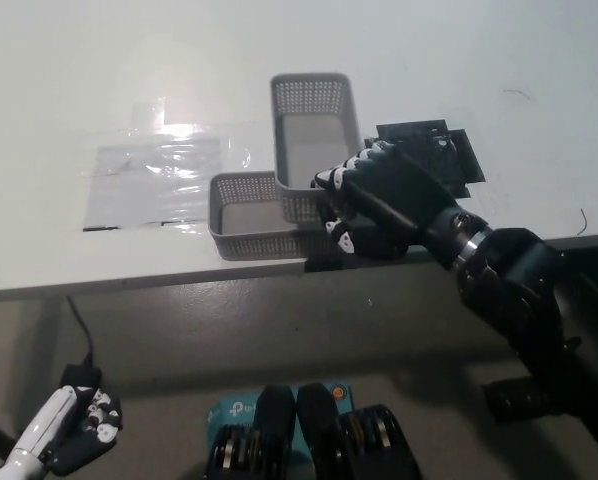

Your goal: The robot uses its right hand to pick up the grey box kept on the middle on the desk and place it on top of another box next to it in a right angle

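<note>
Gripping the upper grey mesh box (314,140) with my right hand (374,200), fingers clasped on its near end.
It lies crosswise over the lower mesh box (244,225); left hand (79,428) hangs low, grip unclear.

Desk (499,60) right, far side open; stacked baskets (314,140) block centre front.

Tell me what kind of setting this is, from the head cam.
Probably a lab or office test bench: a plain white desk with a taped-down clear plastic sheet, two grey mesh boxes as props, and a cable running to the bare floor beneath.
</note>
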{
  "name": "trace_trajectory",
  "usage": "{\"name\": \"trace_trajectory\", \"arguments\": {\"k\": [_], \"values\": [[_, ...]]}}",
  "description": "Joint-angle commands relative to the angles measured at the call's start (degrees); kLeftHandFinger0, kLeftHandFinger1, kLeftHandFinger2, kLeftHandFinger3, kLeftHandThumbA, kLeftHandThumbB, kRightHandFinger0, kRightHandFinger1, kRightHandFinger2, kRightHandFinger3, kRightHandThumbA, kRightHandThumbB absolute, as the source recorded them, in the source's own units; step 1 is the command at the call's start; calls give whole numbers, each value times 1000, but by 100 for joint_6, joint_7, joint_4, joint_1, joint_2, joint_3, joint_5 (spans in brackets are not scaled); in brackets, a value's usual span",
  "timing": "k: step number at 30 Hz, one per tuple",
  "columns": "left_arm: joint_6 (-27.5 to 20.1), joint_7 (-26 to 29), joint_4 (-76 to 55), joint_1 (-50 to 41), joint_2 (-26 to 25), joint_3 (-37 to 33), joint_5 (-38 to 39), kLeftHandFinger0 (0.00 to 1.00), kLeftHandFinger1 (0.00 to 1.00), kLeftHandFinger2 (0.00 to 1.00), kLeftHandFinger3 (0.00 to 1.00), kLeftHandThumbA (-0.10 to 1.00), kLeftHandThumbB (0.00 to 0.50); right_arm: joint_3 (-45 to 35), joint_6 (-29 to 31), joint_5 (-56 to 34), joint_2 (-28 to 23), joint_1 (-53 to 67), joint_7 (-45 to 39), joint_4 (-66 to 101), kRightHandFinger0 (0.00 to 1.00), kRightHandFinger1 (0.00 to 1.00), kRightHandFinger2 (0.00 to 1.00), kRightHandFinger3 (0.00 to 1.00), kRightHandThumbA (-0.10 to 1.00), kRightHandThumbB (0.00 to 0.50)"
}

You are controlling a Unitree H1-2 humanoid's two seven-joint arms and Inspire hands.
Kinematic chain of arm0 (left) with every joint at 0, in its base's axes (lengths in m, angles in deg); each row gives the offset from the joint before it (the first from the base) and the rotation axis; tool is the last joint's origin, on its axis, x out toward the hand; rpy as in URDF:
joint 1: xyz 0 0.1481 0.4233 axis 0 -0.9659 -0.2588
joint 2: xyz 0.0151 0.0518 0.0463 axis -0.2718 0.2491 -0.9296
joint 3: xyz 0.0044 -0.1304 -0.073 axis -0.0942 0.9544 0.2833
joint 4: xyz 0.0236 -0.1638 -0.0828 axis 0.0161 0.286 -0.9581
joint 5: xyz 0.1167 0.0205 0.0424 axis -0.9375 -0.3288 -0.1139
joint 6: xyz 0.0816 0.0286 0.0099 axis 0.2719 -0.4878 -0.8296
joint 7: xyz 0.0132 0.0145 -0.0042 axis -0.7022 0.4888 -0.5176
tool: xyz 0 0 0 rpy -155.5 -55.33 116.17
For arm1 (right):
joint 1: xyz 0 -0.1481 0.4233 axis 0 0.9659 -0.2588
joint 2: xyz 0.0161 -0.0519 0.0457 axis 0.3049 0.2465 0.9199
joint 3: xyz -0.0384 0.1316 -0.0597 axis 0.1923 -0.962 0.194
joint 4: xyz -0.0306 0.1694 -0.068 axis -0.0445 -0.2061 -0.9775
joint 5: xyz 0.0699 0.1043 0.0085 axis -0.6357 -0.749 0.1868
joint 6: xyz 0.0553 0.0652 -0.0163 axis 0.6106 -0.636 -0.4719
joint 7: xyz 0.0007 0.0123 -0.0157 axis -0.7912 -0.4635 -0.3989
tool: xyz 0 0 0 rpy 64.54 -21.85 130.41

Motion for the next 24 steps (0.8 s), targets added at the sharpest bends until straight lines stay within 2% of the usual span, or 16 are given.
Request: {"name": "trace_trajectory", "arguments": {"k": [1, 3, 4, 5, 7, 9, 10, 11, 13, 16, 18, 21, 22, 24], "values": [[-219, -37, -66, 93, -211, -9, -74, 0, 0, 156, 295, 1000, 500, -210, 60, -208, -69, -148, 46, 38, 0, 0, 211, 176, -100, 351], [-173, -50, -98, 135, -232, -12, -95, 0, 0, 154, 294, 1000, 500, -231, 133, -241, -72, -153, 108, -12, 0, 0, 232, 190, -100, 320], [-153, -42, -123, 144, -231, -4, -100, 0, 0, 152, 293, 1000, 500, -225, 155, -237, -67, -146, 127, -49, 0, 0, 249, 228, -100, 302], [-116, -38, -160, 153, -233, 8, -102, 0, 0, 150, 293, 1000, 500, -208, 184, -201, -69, -156, 156, -93, 0, 0, 228, 211, -100, 300], [-149, -42, -126, 175, -240, 24, -78, 0, 0, 150, 296, 1000, 500, -201, 167, -160, -41, -147, 201, -161, 0, 0, 145, 127, -100, 259], [-130, -44, -147, 155, -251, 19, -101, 0, 0, 148, 297, 1000, 500, -190, 136, -137, -21, -108, 206, -168, 0, 0, 132, 107, -100, 261], [-128, -69, -148, 164, -261, 20, -82, 0, 0, 147, 299, 1000, 500, -150, 200, -100, -12, -75, 282, -288, 0, 0, 146, 106, -100, 314], [-126, -72, -148, 168, -263, 20, -83, 0, 0, 147, 301, 1000, 500, -152, 203, -99, -11, -75, 287, -291, 0, 0, 150, 106, -100, 314], [-111, -79, -173, 171, -278, 17, -98, 0, 0, 153, 311, 1000, 500, -111, 356, -9, 31, -13, 575, -497, 0, 0, 135, 94, -100, 288], [-90, -108, -145, 208, -282, 21, -85, 0, 0, 171, 330, 1000, 500, -86, 386, 61, 79, 49, 713, -550, 0, 0, 106, 78, -100, 221], [-59, -73, -166, 202, -272, 23, -134, 0, 0, 170, 324, 1000, 500, -62, 479, 42, 110, 72, 791, -633, 0, 0, 71, 37, -100, 222], [-191, -77, -91, 267, -306, 4, -170, 0, 0, 161, 321, 1000, 500, -26, 561, 100, 132, 67, 931, -684, 0, 0, 47, 5, -100, 262], [-154, -82, -109, 266, -291, 19, -141, 0, 0, 153, 318, 1000, 500, 1, 551, 167, 143, 84, 988, -691, 0, 0, 41, 34, -100, 258], [-133, -97, -117, 267, -289, 21, -122, 0, 0, 150, 316, 1000, 500, 30, 543, 155, 148, 87, 962, -698, 0, 0, 0, 0, -100, 251]]}}
